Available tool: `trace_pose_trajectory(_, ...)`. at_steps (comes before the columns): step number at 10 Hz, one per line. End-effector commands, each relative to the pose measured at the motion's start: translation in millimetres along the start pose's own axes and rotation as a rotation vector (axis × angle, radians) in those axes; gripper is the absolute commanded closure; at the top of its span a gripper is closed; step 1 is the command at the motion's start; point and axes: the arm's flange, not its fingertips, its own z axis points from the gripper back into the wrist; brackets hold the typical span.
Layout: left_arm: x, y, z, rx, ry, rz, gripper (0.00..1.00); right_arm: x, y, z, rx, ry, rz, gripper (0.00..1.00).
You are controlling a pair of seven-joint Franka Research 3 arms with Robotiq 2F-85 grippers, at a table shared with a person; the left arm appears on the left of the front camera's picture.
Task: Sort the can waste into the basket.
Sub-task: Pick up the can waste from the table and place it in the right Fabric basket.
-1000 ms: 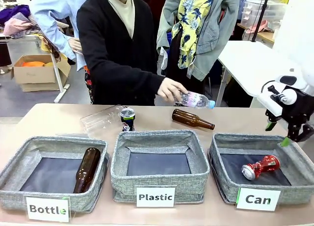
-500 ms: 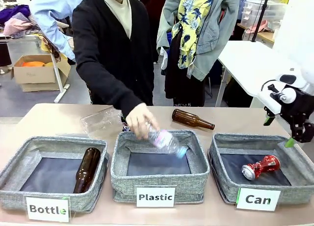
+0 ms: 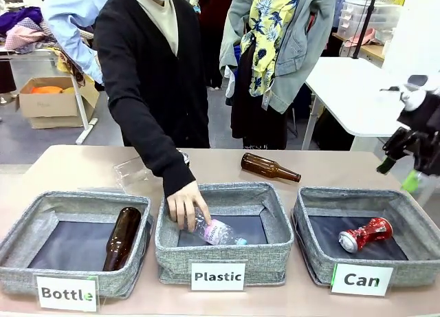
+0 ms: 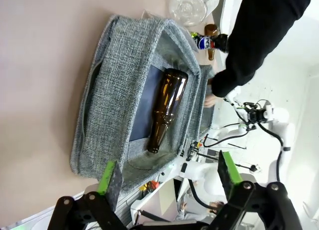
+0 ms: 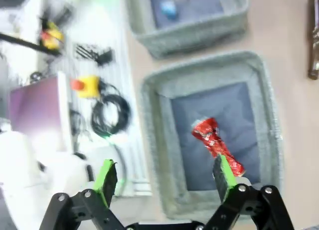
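Crushed red can (image 3: 365, 234) lies inside Can basket (image 3: 357, 195); black can (image 4: 205, 42) stands on table beyond. Right gripper (image 3: 399, 172), jaws apart and empty, now sits higher. Left gripper (image 4: 168, 172) spread, empty. Person's hand (image 3: 184, 203) has lowered plastic bottle (image 3: 218, 232) into Plastic basket (image 3: 227, 191).

Beige bench (image 3: 62, 166) in a cluttered room. Just behind the right claw (image 3: 400, 171) stands a white table (image 3: 350, 90). Far across the room from the claw, an open cardboard box (image 3: 48, 105) sits on grey floor (image 3: 20, 141).
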Motion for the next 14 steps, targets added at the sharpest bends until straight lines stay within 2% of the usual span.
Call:
trace_pose_trajectory(1,-2,-1,1,-0.014,-0.001,0.001,0.00,-8,-37,27,0.504,-1.051,-0.775,0.00)
trace_pose_trajectory(3,-2,-1,1,-0.014,-0.001,0.001,0.00,-22,-51,24,0.611,-1.322,-0.976,0.00)
trace_pose_trajectory(5,-2,-1,1,-0.014,-0.001,0.001,0.00,-34,-53,17,0.565,-1.551,-1.201,0.00)
trace_pose_trajectory(6,-2,-1,1,-0.014,-0.001,0.001,0.00,-36,-52,16,0.509,-1.632,-1.311,0.00)
trace_pose_trajectory(8,-2,-1,1,-0.014,-0.001,0.001,0.00,-33,-49,16,0.367,-1.675,-1.450,0.00)
trace_pose_trajectory(9,-2,-1,1,-0.014,-0.001,0.001,0.00,-56,-67,19,0.446,-0.641,-0.799,0.00)
trace_pose_trajectory(14,-2,-1,1,-0.014,-0.001,0.001,0.00,-56,-67,19,0.446,-0.641,-0.799,0.00)
